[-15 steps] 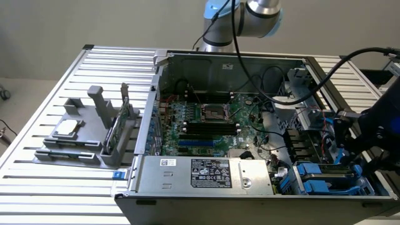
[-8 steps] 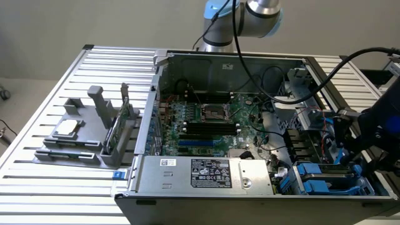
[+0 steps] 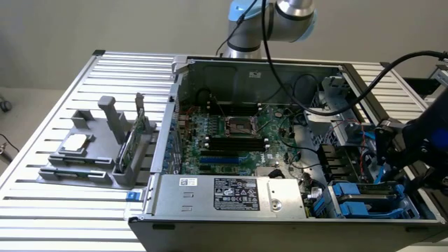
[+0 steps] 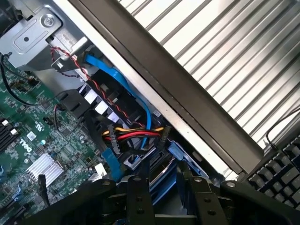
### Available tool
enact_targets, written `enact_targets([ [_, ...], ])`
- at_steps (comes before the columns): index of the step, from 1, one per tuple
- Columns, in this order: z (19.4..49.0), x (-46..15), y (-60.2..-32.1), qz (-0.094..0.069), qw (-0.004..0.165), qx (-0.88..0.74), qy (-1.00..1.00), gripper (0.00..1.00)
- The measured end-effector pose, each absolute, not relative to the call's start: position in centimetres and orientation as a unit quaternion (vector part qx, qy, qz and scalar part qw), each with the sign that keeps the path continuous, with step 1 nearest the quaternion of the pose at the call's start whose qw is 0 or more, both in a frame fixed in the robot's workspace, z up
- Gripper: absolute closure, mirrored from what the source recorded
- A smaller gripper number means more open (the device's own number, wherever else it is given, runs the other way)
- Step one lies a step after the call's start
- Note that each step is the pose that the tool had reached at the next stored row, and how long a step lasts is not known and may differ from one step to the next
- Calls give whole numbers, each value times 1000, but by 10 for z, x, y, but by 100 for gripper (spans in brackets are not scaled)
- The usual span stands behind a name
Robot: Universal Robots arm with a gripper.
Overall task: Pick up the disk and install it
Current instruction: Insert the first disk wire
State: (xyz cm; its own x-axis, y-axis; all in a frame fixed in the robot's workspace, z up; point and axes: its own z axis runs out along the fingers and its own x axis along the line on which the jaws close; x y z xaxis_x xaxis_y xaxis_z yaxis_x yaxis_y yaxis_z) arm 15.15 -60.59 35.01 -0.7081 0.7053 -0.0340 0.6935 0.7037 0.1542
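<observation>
My black gripper (image 3: 389,173) hangs over the drive bays in the open computer case (image 3: 168,157), at the exterior view's right. In the wrist view its two fingers (image 4: 137,199) stand on either side of a blue-framed piece seen edge-on, the disk (image 4: 165,187), and they are part open above it. A strip of blue shows under the gripper in the exterior view, where the data cable runs just above the blue carriers (image 3: 364,198) seated in the bays. The disk's metal face and label are hidden.
Red, yellow and black power wires (image 4: 133,135) and a blue data cable (image 4: 140,101) cross the bay just beyond the fingers. The case wall (image 4: 187,108) runs alongside. A grey fixture (image 3: 87,157) with a small silver chip (image 3: 77,142) stands on the slatted table (image 3: 63,210).
</observation>
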Motion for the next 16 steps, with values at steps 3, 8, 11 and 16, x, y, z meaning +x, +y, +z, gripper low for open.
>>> enact_targets([
  [3,350,154,-606,73,42,382,920,63],
  [8,348,155,-606,86,37,388,917,63],
  [11,347,155,-606,88,36,394,914,63],
  [16,345,155,-606,90,33,407,908,63],
])
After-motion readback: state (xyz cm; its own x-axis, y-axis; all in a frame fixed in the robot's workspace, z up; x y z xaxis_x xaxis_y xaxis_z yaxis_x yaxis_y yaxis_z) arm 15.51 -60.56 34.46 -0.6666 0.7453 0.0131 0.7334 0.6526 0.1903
